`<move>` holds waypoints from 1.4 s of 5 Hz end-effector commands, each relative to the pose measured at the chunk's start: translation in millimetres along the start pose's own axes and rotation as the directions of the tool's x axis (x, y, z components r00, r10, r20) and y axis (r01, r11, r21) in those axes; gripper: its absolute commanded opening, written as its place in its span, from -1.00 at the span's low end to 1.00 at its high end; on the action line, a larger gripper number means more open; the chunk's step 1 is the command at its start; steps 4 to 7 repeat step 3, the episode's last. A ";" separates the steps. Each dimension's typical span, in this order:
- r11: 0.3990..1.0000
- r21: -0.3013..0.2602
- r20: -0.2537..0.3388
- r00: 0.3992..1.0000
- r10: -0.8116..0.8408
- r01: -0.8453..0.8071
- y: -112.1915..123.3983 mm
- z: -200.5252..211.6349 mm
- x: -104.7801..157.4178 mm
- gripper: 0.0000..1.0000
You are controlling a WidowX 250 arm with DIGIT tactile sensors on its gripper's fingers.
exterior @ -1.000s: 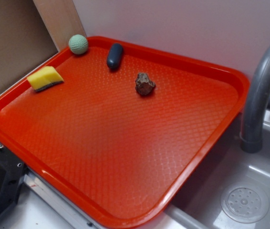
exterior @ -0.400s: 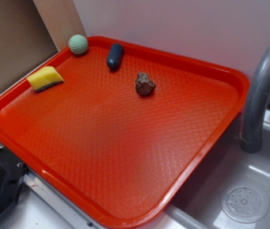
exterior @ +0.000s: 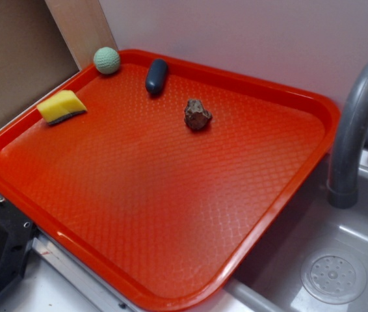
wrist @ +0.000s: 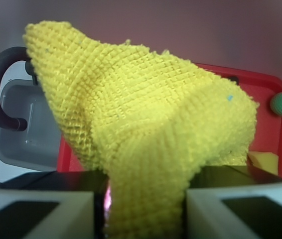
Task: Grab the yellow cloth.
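Note:
The yellow cloth (wrist: 146, 124) fills most of the wrist view, its knitted weave bunched and pinched between the two pale fingers (wrist: 36, 214) at the bottom edge. My gripper (wrist: 143, 216) is shut on it, held well above the red tray (wrist: 270, 129). In the exterior view neither the cloth nor the gripper shows; the arm is out of frame there.
On the red tray (exterior: 171, 286) lie a yellow wedge sponge (exterior: 61, 106), a pale green ball (exterior: 106, 60), a dark blue oblong object (exterior: 156, 76) and a brown lump (exterior: 197, 114). A grey faucet (exterior: 356, 123) and a sink (exterior: 333, 266) stand to the right.

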State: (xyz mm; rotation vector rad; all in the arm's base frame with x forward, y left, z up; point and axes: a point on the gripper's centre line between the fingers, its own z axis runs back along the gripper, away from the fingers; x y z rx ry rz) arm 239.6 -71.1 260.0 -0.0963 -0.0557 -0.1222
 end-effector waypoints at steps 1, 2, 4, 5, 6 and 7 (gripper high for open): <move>1.000 -0.007 0.055 0.998 0.001 -0.001 -3.3 16.6 7.9 -1.00; 1.000 -0.007 0.055 0.998 0.001 -0.001 -3.3 16.6 7.9 1.00; 1.000 -0.007 0.055 0.998 0.001 -0.001 -3.3 16.6 7.9 1.00; 1.000 -0.007 0.055 0.998 0.001 -0.001 -3.3 16.6 7.9 1.00; 1.000 -0.007 0.055 0.998 0.001 -0.001 -3.3 16.6 7.9 1.00; 1.000 -0.007 0.055 0.998 0.001 -0.001 -3.3 16.6 7.9 1.00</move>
